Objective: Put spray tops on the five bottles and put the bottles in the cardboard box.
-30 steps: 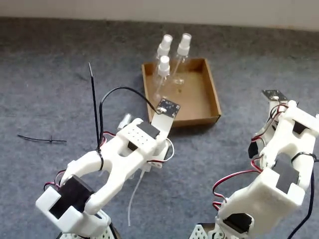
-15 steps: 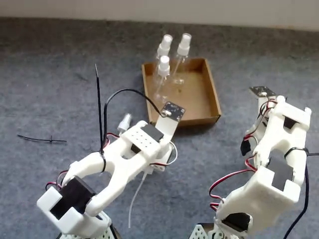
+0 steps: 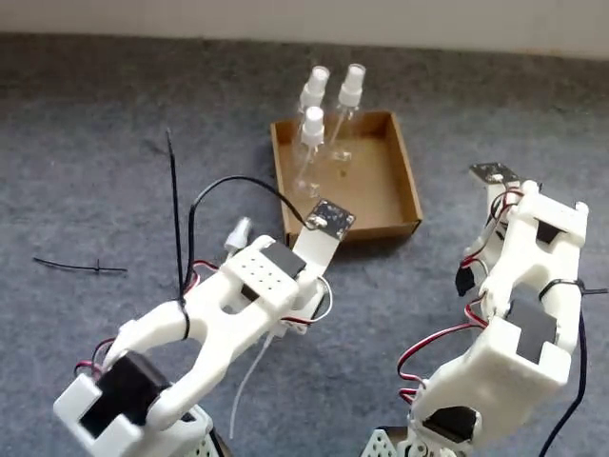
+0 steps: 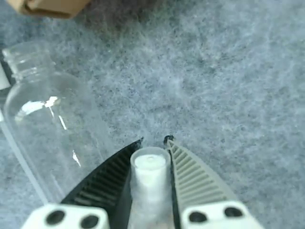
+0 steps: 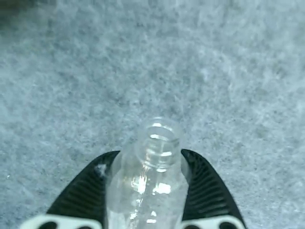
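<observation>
My left gripper (image 4: 153, 142) is shut on a white spray top (image 4: 149, 164), held low over the grey carpet. Beside it lies a clear bottle (image 4: 52, 129) on its side, its neck open. My right gripper (image 5: 151, 153) is shut on another clear bottle (image 5: 152, 176) with no top, its open neck pointing away from the wrist. In the high view the cardboard box (image 3: 404, 176) sits ahead of both arms. Three bottles with spray tops (image 3: 312, 124) stand at its far left corner. The left arm (image 3: 257, 286) is near the box's front left corner, and the right arm (image 3: 533, 276) is to the box's right.
A black cable (image 3: 176, 209) sticks up left of the left arm, and a black zip tie (image 3: 81, 267) lies on the carpet farther left. A small white piece (image 3: 238, 231) lies beside the left wrist. A corner of the box (image 4: 43, 5) shows in the left wrist view.
The right arm has swung left, closer to the box's right side. The left arm has shifted a little toward the near side, its wrist staying by the box's front left corner.
</observation>
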Motion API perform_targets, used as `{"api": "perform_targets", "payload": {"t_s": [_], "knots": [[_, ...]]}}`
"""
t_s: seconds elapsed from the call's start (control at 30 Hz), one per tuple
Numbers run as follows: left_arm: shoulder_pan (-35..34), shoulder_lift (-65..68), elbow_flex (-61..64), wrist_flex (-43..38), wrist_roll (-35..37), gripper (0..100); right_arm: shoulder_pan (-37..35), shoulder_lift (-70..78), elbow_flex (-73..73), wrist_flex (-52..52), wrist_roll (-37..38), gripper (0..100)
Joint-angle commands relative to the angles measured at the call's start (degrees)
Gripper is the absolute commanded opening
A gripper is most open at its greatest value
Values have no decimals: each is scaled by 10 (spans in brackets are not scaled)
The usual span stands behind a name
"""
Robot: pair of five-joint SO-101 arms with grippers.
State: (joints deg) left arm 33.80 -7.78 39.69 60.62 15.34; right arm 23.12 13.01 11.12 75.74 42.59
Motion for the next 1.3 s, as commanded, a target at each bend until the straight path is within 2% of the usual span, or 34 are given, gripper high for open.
{"api": "perform_targets", "payload": {"t_s": [0.0,0.37,0.47,0.53,0.67,0.8,0.9,1.03,1.27], "knots": [[-5,-88,14,7,-33,4,-6,-4,-28,1,5,5],[-9,-206,7,2,-37,5,-21,-14,-32,19,-10,5],[-10,-240,-3,2,-95,5,-43,-51,-33,44,-44,5],[-10,-269,-3,2,-120,7,-73,-98,-30,47,-59,5],[-14,-325,-3,6,-107,7,-155,-223,-23,49,-117,5],[-58,-361,-22,7,-109,6,-248,-345,56,7,-177,5],[-101,-376,-53,7,-144,6,-322,-421,139,-56,-212,5],[-157,-391,-121,25,-187,5,-366,-517,232,-115,-218,5],[-161,-392,-264,82,-186,4,-439,-669,391,-133,-215,5]]}}
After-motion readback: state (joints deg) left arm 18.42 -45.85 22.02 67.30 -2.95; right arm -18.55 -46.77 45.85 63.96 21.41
